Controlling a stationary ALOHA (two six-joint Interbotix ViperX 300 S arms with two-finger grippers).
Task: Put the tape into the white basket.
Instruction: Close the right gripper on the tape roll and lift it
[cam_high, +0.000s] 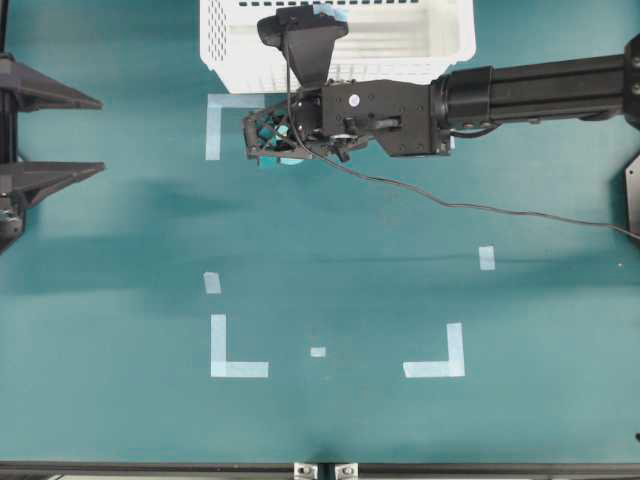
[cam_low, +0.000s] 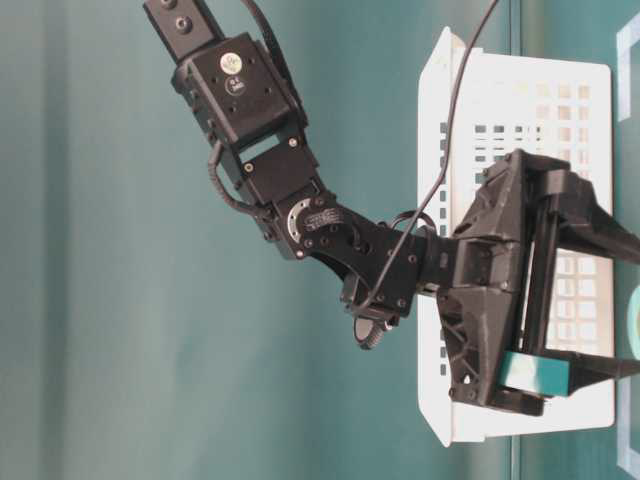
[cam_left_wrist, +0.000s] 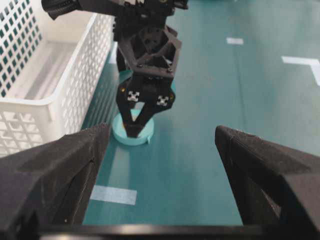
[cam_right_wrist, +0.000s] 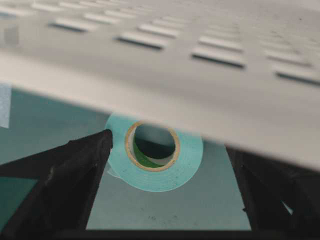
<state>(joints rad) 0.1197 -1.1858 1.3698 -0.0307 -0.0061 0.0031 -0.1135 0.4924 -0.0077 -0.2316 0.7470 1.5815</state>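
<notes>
The tape (cam_right_wrist: 187, 167), a mint roll with a pale inner ring, lies flat on the green table just in front of the white basket (cam_high: 215, 55). My right gripper (cam_right_wrist: 169, 165) stands open around the roll. Its left finger touches the rim and a gap shows on the other side. In the overhead view the right gripper (cam_high: 262, 137) covers most of the tape (cam_high: 291, 159). From the left wrist view the tape (cam_left_wrist: 120, 135) sits under the right gripper's tips, beside the basket (cam_left_wrist: 75, 85). My left gripper (cam_high: 100, 136) waits open and empty at the far left.
The right arm stretches from the right edge across the table, trailing a black cable (cam_high: 480, 208). Pale-blue corner marks (cam_high: 237, 368) and short strips (cam_high: 486, 257) are stuck flat to the green surface. A strip (cam_left_wrist: 114, 195) lies near my left gripper (cam_left_wrist: 162, 132).
</notes>
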